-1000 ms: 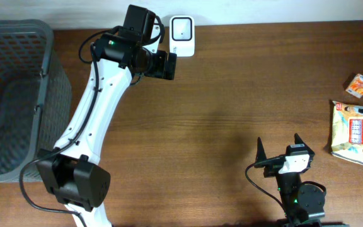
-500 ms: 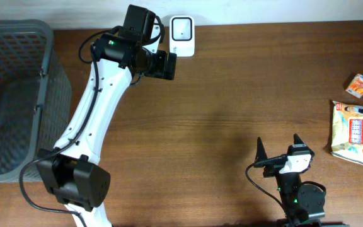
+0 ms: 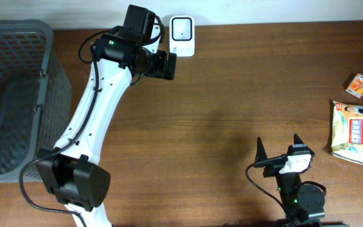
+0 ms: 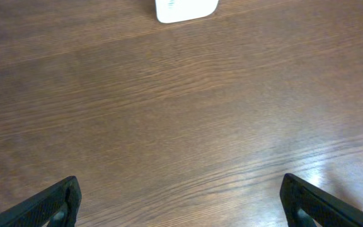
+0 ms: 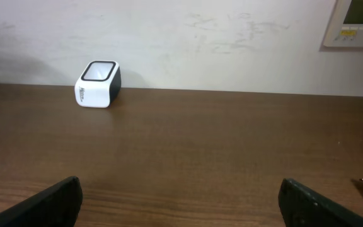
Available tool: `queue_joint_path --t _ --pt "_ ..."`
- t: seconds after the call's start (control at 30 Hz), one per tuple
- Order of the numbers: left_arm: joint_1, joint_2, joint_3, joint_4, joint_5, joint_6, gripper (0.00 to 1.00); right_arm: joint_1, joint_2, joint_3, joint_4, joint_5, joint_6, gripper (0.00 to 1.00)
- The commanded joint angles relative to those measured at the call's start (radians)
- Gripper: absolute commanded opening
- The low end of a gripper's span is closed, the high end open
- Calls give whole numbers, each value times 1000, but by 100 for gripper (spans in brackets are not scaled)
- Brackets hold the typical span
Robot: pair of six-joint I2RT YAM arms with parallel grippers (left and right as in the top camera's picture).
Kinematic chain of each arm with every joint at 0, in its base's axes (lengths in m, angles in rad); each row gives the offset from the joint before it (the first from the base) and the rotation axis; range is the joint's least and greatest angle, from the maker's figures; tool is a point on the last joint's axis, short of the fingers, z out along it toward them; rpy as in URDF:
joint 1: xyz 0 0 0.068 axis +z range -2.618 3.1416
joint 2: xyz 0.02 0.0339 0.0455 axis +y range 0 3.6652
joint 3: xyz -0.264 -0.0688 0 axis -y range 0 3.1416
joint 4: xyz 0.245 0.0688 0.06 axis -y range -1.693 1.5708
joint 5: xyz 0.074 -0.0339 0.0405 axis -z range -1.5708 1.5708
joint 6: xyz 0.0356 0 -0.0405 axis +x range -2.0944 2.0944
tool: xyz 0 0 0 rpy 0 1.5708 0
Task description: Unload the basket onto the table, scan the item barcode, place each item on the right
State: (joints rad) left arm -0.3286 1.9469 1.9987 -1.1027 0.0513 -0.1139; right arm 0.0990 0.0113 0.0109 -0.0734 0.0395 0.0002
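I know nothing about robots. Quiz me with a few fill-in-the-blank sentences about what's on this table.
The grey mesh basket stands on the robot's ____ side. The snack packet lies on its ____ side. The left gripper and right gripper both stand ____, holding nothing. The barcode scanner is mostly ____.
Missing words: left; right; open; white.

Overhead view: right end effector (image 3: 278, 140) sits at same spot in frame as one second ago. No shift that frames resolve. Same at half-second mark, no drift since. Right arm's base housing (image 3: 309, 197) shows no displacement either. Nothing differs across three overhead frames. Wrist views have no earlier frames, so no change can be read from them
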Motion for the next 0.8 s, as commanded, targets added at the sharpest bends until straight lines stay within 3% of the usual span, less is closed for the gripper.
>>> queue_joint_path --t 0.0,0.2,0.3,0.4,0.53,0.77 --pt "3 7 1 0 -47 2 99 -3 -8 -5 -8 -9 8 98" --pt "2 -35 -10 -14 12 -3 99 -3 -8 -5 -8 -9 8 98" --pt "0 -111 -135 8 13 -2 99 -3 -8 -5 -8 -9 8 99" --pt "0 -238 -359 87 13 30 99 -3 -8 -5 -8 -9 8 98" --pt "-5 -523 -794 359 13 112 99 -3 -8 -5 -8 -9 8 98" --pt "9 -993 -1345 770 11 130 99 -3 -8 -5 -8 -9 8 98"
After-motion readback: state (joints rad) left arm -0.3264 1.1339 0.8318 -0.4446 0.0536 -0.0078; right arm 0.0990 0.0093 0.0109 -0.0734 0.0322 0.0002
